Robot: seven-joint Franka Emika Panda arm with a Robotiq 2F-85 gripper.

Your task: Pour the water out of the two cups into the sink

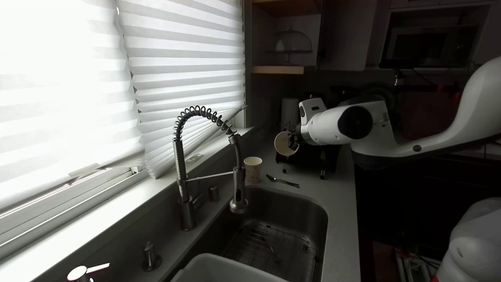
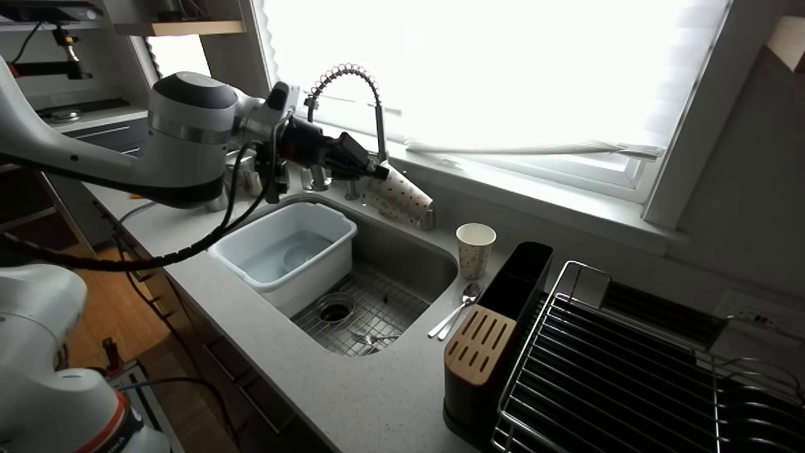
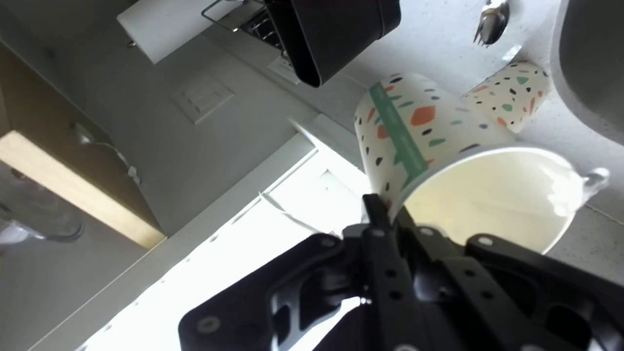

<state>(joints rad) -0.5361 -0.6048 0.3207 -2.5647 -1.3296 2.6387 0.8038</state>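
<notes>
One cup [image 2: 399,196] hangs tipped, apparently above the sink [image 2: 409,255], water [image 3: 595,179] at its lip, your gripper [image 3: 391,214] pinching only its rim, so a drift past the back corner, where the second cup [image 2: 473,257] stands just outside, could pour onto the counter [image 2: 377,402].

Reach: smooth white jointed robot arm [image 1: 462,131] held a downward slope, crooked up at its rounded white wrist [image 1: 323,126] (plain in both exterior views) | Tilt: black two-fingered gripper [image 2: 377,171] leaned slightly downward | Grip: was pinched tight
</notes>
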